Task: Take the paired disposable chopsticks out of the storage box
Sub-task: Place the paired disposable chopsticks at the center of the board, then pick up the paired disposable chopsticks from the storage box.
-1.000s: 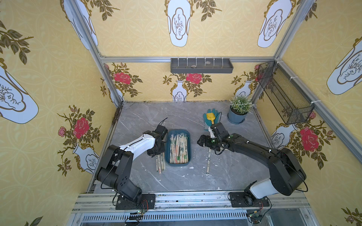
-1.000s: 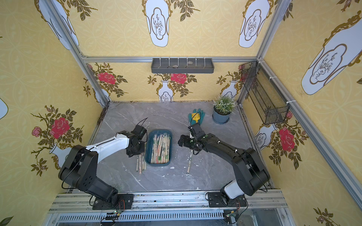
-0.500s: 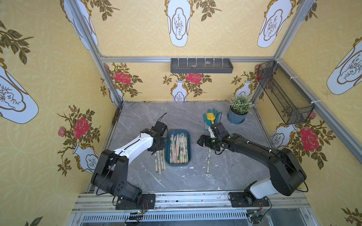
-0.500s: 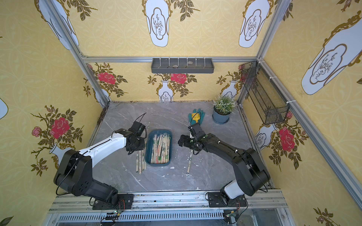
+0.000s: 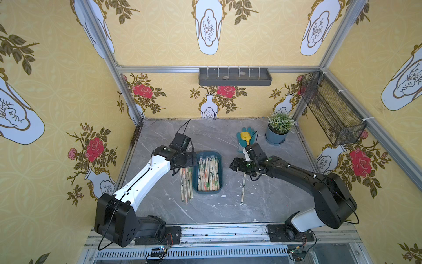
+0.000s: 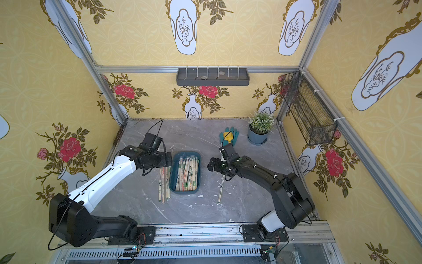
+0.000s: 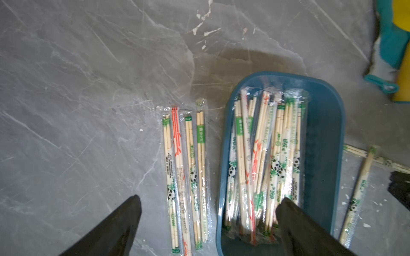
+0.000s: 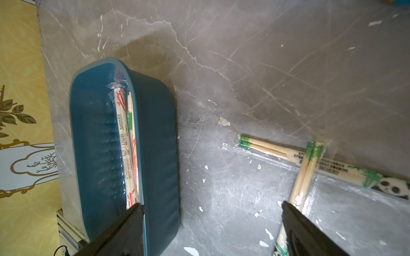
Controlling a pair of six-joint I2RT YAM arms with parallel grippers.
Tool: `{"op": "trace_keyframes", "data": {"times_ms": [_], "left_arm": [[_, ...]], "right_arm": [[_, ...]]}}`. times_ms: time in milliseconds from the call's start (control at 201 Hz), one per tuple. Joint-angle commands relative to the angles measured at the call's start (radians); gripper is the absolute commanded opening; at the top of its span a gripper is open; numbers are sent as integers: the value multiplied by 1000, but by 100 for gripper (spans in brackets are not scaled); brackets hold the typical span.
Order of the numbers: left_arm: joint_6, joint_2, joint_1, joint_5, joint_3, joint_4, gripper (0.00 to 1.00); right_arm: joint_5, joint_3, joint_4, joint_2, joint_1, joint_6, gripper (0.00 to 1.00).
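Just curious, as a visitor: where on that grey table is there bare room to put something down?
The widest bare table lies between the back wall and the storage box, left of the glove. Another free strip runs between the box and the front rail. Crowded: both long sides of the box, where chopsticks lie.

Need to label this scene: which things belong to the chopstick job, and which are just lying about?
Job: chopsticks, box.
Lying about: glove, shovel, plant pot, wall tray, mesh basket.
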Motion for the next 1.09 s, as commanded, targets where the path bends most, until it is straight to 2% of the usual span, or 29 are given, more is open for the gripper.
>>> {"op": "trace_keyframes", "data": {"times_ms": [0,189,438,518,642,712,866,1085], "left_arm": [[-13,-3,1,86,2,38,100],[-49,49,-41,115,23,95,100],[-64,223,-150,83,115,103,98],[-65,278,-163,70,147,92,87],[-70,348,-167,54,179,78,58],[-76,373,-167,45,187,74,47],[-88,425,-167,34,199,66,37],[-103,490,-167,7,214,45,32]], "right_arm": [[-8,-1,21,-11,0,-3,97],[-18,-15,37,-27,-1,0,98],[-22,-28,39,-31,0,3,98],[-20,-29,35,-31,0,3,98],[-16,-33,32,-34,0,6,98],[-14,-33,31,-33,0,7,98],[-14,-32,31,-30,0,8,98],[-14,-24,25,-24,0,4,97]]}}
